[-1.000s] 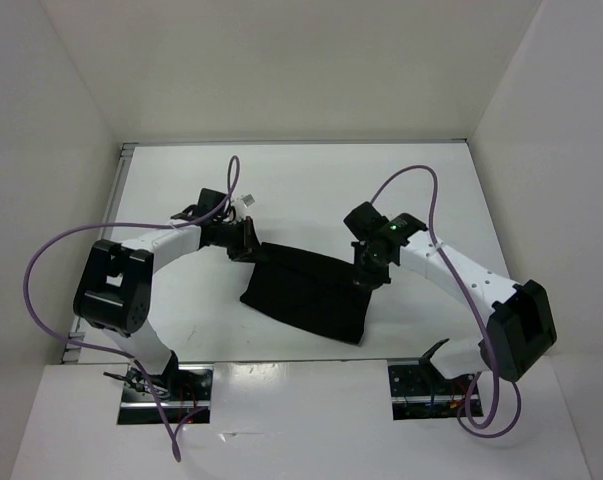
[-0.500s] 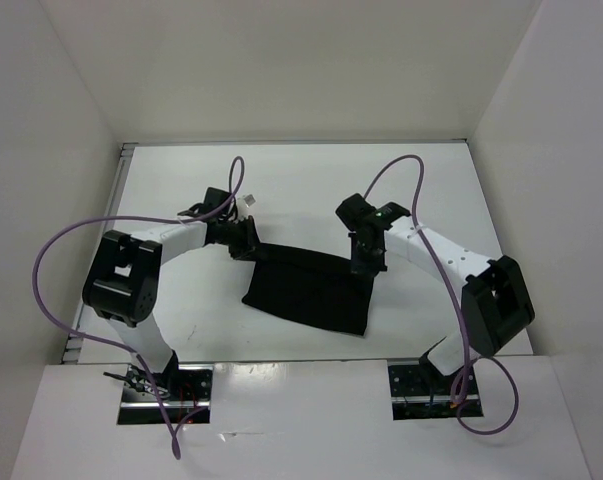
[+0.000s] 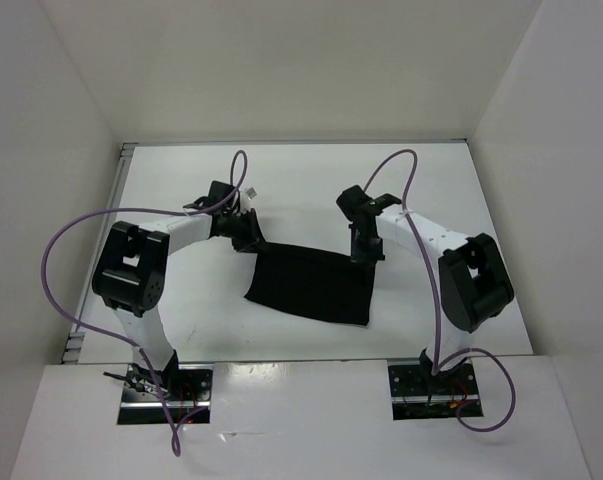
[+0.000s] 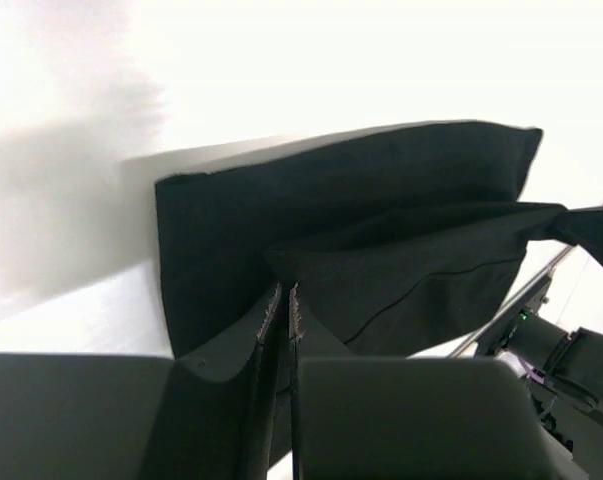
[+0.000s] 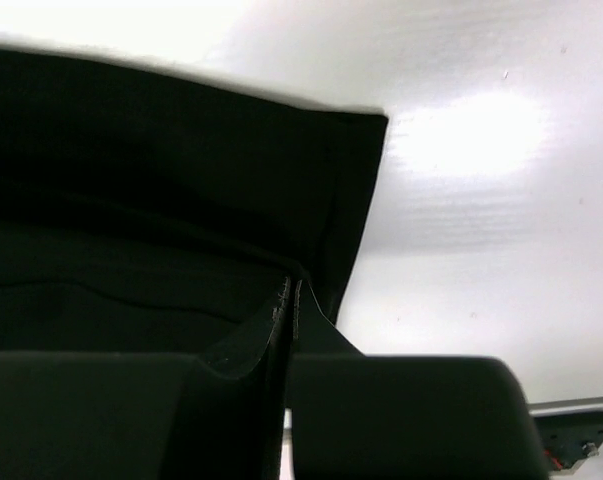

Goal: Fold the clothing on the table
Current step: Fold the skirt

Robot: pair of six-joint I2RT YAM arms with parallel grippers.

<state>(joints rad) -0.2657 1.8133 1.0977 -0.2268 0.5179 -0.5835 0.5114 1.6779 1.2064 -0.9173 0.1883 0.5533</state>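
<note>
Evidently the fold is being carried through: over the last second both arms have been reaching farther from their bases. The clothing point(image 3: 314, 287), lying mid-counter between them, is now sitting squarer and more compact than it was. The wrist views are showing a raised layer of black cloth stretched between the two claws above a second layer lying flat on the counter point(image 3: 441, 190). The held edge seems to be travelling over the rest toward the far side, though from above, black on black, the layers are hard to separate. That is suggesting the first fold is nearly laid and the edge is not yet set down.

The left claw point(image 4: 283, 312) is pinching one corner of the lifted edge, its jaws standing only a sliver apart with cloth between them. The right claw point(image 5: 290, 300) is clenching tight on the other corner, fabric draping from its tips.
</note>
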